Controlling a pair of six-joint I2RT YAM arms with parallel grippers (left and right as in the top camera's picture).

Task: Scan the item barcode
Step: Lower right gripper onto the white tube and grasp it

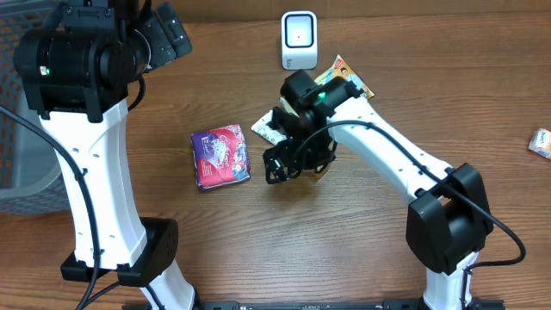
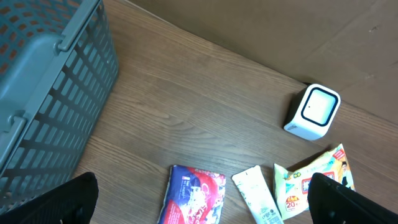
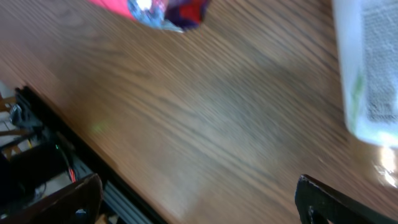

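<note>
A brown wooden table [image 1: 362, 250] fills the scene, with a grey slatted basket [image 2: 43, 93] at its far left corner. Two white and black arms rise from the near edge. The left arm [image 1: 86, 146] reaches up the left side towards the far edge, and its left gripper [image 2: 208, 202] hangs high above the wood with its jaws spread wide and nothing between them. The right arm [image 1: 387, 155] stretches from the near right towards the middle. Its right gripper [image 3: 202, 200] is low over bare wood, jaws wide apart and empty, between two packets; its wrist view is blurred. Left of it, in the middle of the table, a red and purple packet [image 1: 220, 155] lies flat, untouched. To its right and a little farther away, a long white packet [image 2: 258, 193] lies partly hidden under the right arm in the overhead view. Just right of that is a yellow and green packet [image 2: 314, 180] with printed figures on it. The white scanner [image 1: 299, 39] stands upright near the far edge, beyond the packets and apart from them, its window facing up. A small pack [image 1: 541, 142] lies alone at the right edge.
</note>
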